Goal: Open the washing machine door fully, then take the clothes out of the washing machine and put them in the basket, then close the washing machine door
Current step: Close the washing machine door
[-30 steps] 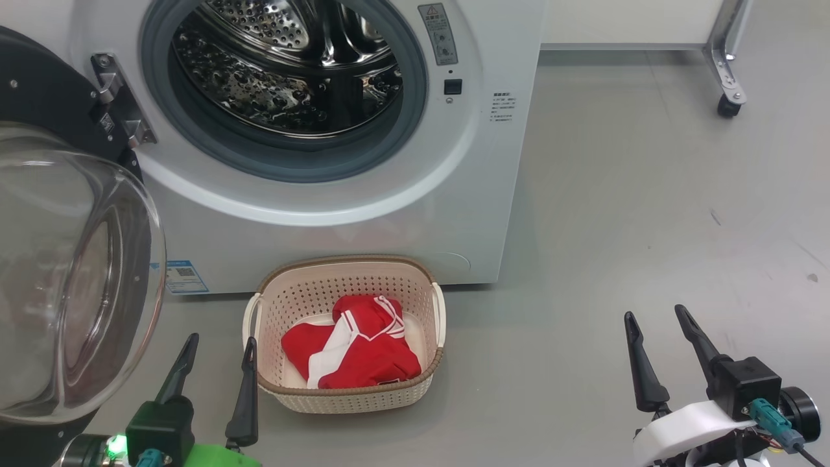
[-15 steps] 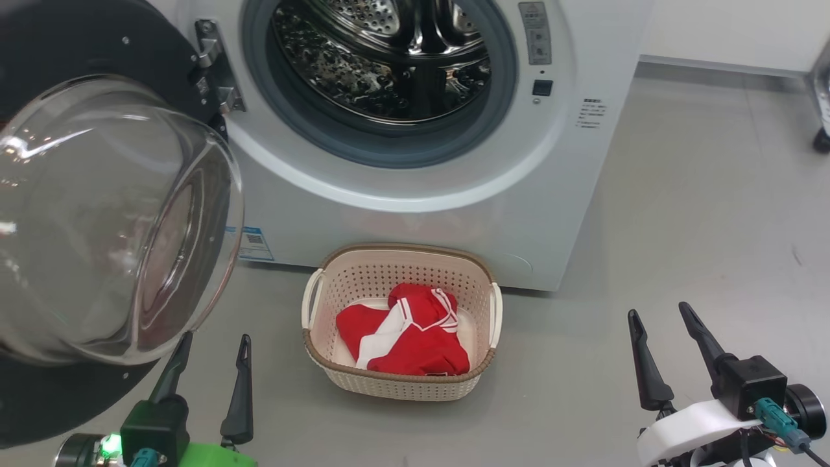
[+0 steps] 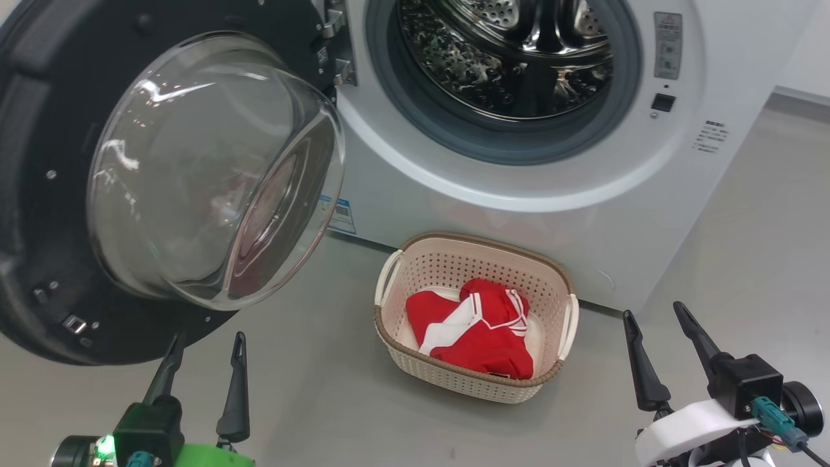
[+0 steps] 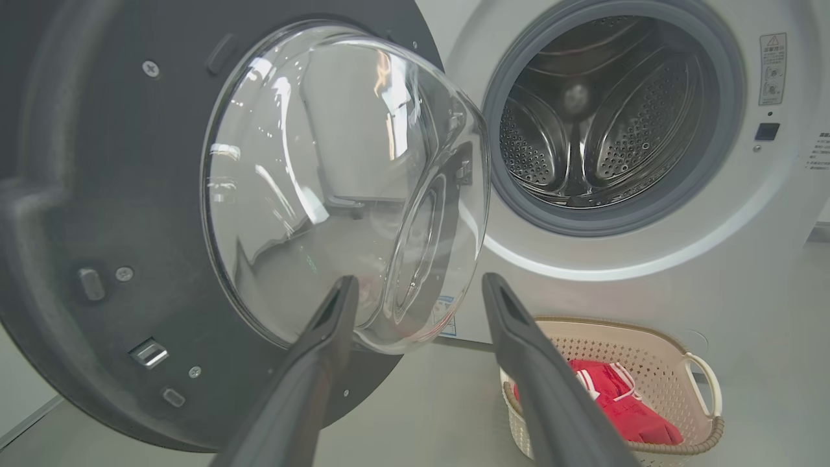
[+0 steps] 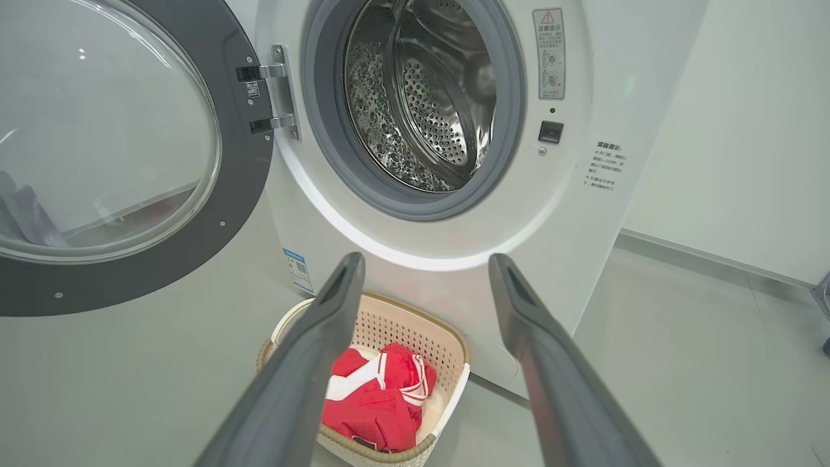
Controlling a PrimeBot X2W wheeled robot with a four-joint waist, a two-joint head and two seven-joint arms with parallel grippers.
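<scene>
Ahead of left fingers (image 4: 318, 363), the door (image 4: 292, 194)

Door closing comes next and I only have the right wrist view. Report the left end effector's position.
Observer: The left end effector is open and empty, fingers pointing up at the lower rim of the washing machine door.
Operator: Now describe the door's free edge.
Observer: The left wrist view shows a small metal latch on the door's inner face, near its lower left rim.
Operator: Check the drum straight on.
Observer: From the left wrist view the drum shows its back wall and ribs, with no fabric in sight; the clothes lie in the basket.
</scene>
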